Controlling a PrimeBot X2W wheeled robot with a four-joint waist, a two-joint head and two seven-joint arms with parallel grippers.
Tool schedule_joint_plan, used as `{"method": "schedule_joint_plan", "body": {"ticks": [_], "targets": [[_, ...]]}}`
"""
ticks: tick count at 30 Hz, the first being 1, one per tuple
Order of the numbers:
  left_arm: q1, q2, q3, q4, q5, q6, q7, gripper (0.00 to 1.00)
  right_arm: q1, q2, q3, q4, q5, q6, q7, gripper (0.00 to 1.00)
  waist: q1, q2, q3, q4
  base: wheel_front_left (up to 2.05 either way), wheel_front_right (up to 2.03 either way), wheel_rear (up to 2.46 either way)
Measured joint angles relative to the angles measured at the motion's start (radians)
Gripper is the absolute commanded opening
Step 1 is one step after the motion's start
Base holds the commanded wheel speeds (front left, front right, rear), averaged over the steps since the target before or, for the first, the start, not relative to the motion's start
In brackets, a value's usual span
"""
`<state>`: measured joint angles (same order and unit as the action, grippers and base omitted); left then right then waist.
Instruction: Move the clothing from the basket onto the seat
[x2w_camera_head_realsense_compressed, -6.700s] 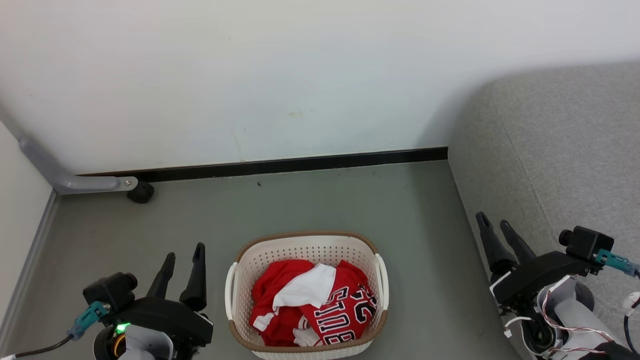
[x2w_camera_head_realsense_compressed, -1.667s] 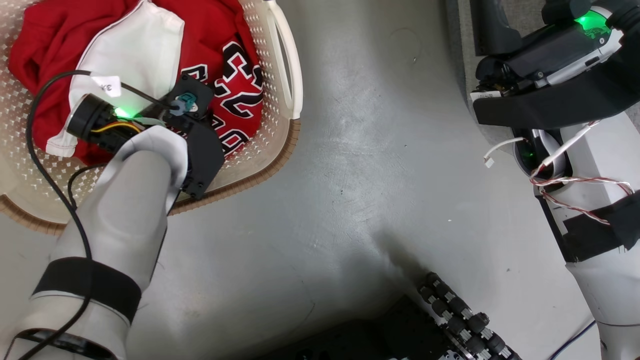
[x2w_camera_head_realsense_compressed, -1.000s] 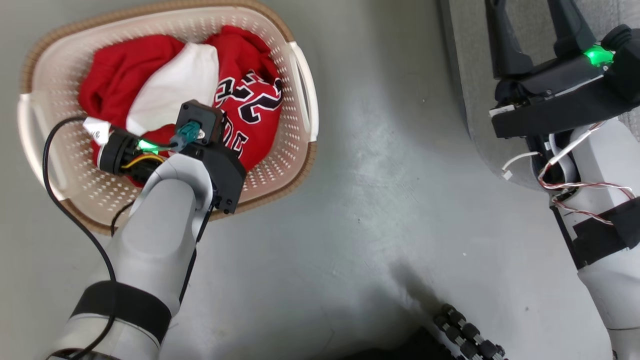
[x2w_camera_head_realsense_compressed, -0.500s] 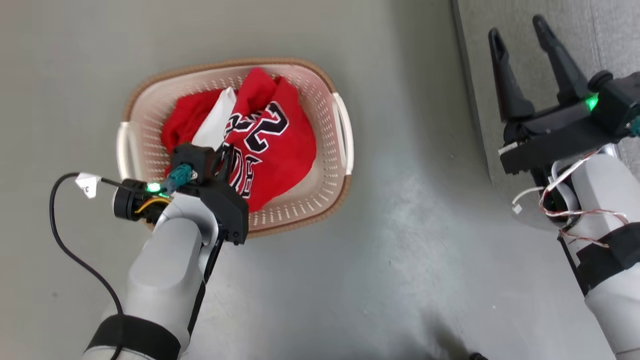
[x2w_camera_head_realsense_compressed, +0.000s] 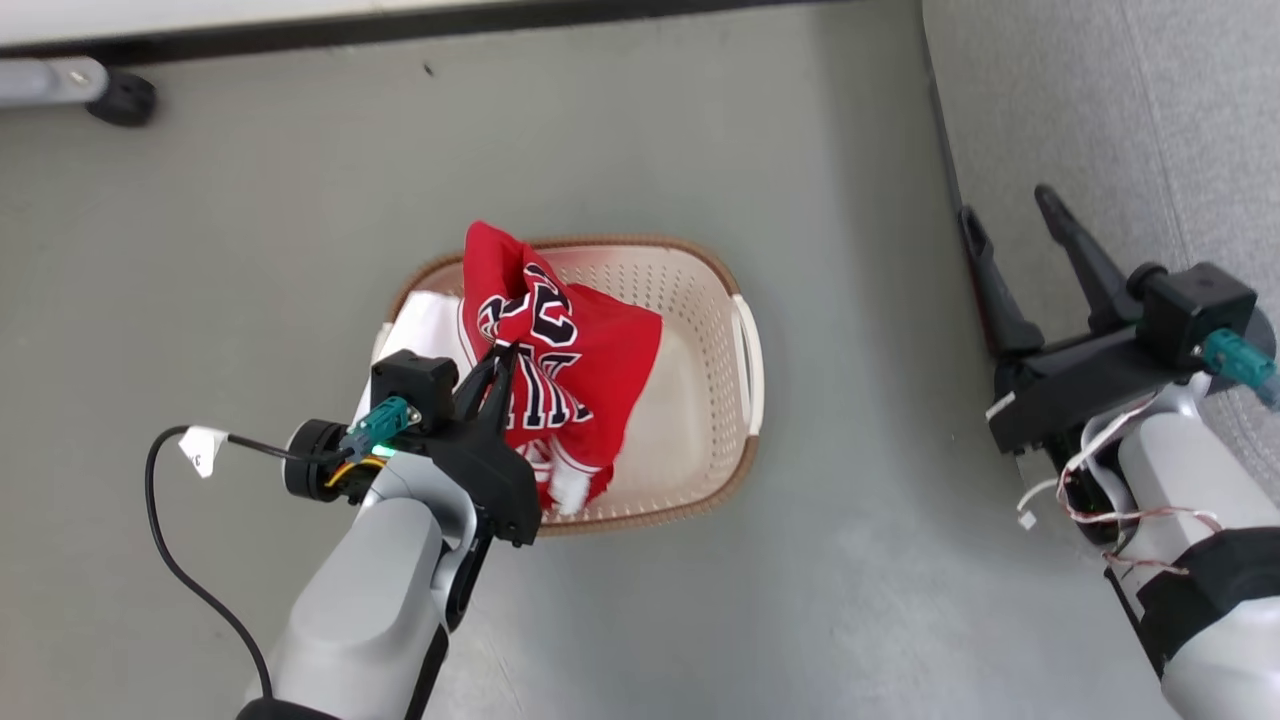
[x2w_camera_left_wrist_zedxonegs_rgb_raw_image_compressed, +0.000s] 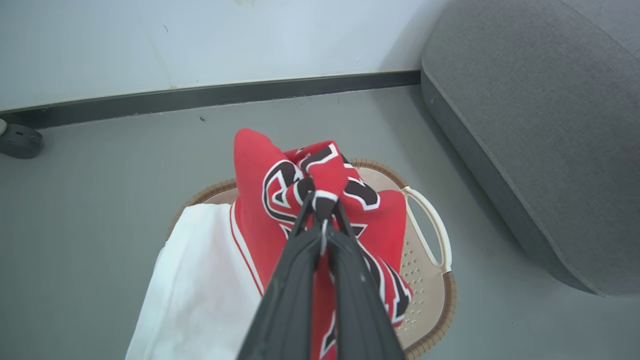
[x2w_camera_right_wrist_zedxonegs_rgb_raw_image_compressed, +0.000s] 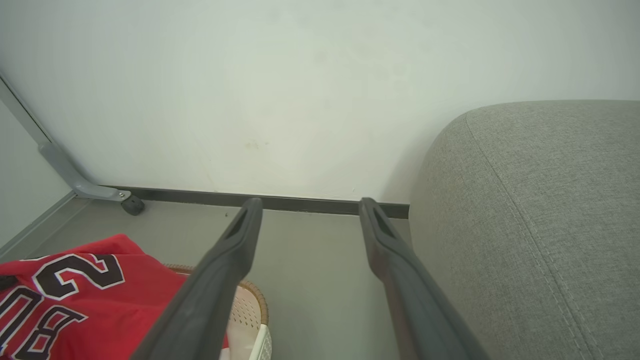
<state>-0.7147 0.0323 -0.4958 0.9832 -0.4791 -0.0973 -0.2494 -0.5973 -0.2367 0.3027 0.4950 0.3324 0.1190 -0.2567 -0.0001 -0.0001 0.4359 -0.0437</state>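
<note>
**Jersey up, seat to the right:** The left tool (x2w_camera_head_realsense_compressed: 503, 352), its two fingers pinched shut on a bunched fold of the red jersey (x2w_camera_head_realsense_compressed: 580, 350), holds the garment above the basket (x2w_camera_head_realsense_compressed: 650, 243), with the lettered cloth trailing down inside the rim. White fabric (x2w_camera_head_realsense_compressed: 425, 325) drapes over the basket's left end; it cannot be told whether this belongs to the jersey or the shorts.

The seat (x2w_camera_head_realsense_compressed: 1100, 100) lies to the robot's right of the load, well apart from it across a strip of bare floor (x2w_camera_head_realsense_compressed: 850, 300). Its long front edge runs away from the robot toward the wall.

The right tool (x2w_camera_head_realsense_compressed: 1005, 205), fingers spread wide and empty, hovers just beside that edge and is by far the nearer to the seat. The cloth, however, is in the left arm's grip.

The carry therefore looks to be a sweep rightward and upward, past the basket's right handle (x2w_camera_head_realsense_compressed: 748, 350) and over the seat's rounded side. It needs enough height for the hanging tail to clear both, and the likeliest snag is that tail catching the rim.
</note>
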Motion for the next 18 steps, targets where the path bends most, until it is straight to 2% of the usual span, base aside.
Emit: {"method": "schedule_joint_plan", "body": {"ticks": [10, 18], "targets": [[0.038, 0.0, -0.021, -0.097, -0.029, -0.008, 0.0, 0.0, 0.098, 0.017, 0.023, 0.064, 0.0, 0.001, 0.0, 1.0, 0.0, 0.0, -0.149, 0.051, 0.0, 0.0, 0.0], [0.066, 0.0, 0.017, -0.13, -0.027, -0.009, 0.0, 0.0, 0.168, 0.053, 0.049, 0.086, 0.0, 0.002, 0.0, 1.0, 0.0, 0.0, -0.263, 0.078, 0.0, 0.0, 0.0]]}}
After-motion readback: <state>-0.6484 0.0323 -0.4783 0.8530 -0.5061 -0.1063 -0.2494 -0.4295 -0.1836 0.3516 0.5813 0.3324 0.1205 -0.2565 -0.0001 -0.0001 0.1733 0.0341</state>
